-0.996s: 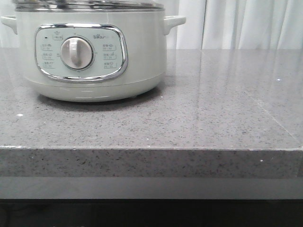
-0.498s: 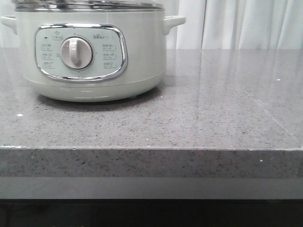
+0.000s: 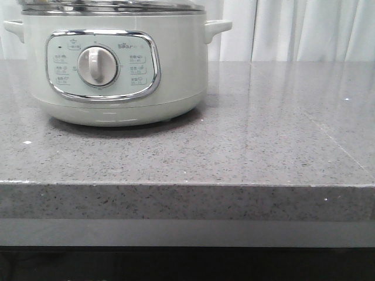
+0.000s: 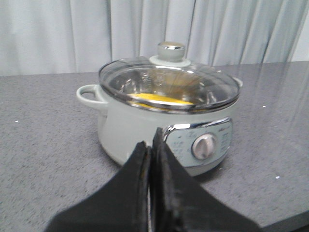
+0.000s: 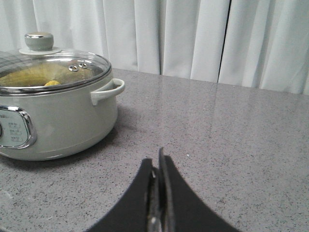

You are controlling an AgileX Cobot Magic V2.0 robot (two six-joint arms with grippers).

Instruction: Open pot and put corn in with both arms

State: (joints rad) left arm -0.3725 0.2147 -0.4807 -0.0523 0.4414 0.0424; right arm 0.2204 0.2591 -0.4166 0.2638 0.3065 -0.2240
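The pale cream-green pot [image 3: 117, 76] stands at the back left of the grey counter, its dial panel [image 3: 102, 65] facing front. Its steel-rimmed glass lid [image 4: 169, 84] with a round knob [image 4: 172, 50] sits on it. The yellow corn [image 4: 161, 99] shows through the glass, inside the pot; it also shows in the right wrist view [image 5: 50, 83]. My left gripper [image 4: 150, 140] is shut and empty, in front of the pot and apart from it. My right gripper [image 5: 154, 157] is shut and empty, over bare counter to the right of the pot [image 5: 58, 121]. Neither gripper shows in the front view.
The speckled grey counter [image 3: 252, 140] stretches right of the pot, with its front edge [image 3: 187, 186] close to me. White curtains [image 3: 304, 29] hang behind it. The pot's side handles [image 5: 107, 91] stick out at both sides.
The pot sits a few pixels further right in the front view than before. Nothing else has visibly changed.
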